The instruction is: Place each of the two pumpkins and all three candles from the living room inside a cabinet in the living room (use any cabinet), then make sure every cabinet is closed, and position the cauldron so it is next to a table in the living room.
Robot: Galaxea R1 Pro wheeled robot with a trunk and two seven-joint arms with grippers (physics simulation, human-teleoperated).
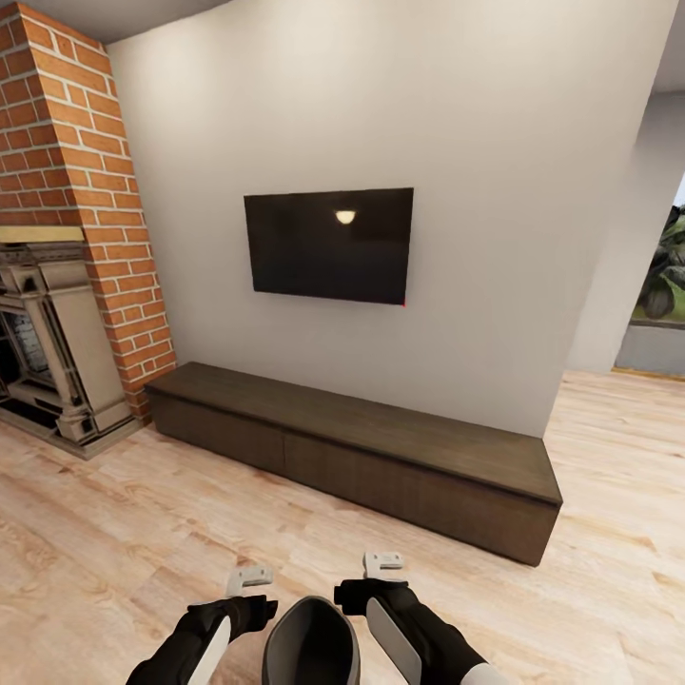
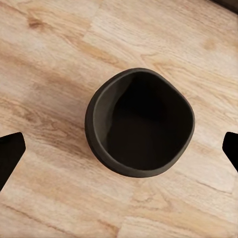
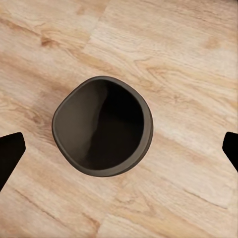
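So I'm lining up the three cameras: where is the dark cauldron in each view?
Head view: the cauldron sits at the bottom centre, between the two arms.
Left wrist view: middle of the picture, seen from above.
Right wrist view: just left of centre, also from above.
Shared landmark: the wood floor under it.

The pale wood-plank floor [image 1: 114, 533] carries a long dark-brown wood cabinet [image 1: 381, 457] and a dark round cauldron [image 2: 140, 123].

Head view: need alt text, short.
A long low dark-brown cabinet stands closed against a white wall under a black TV, with a brick fireplace to the left. Both arms reach over a wood floor beside a dark cauldron.
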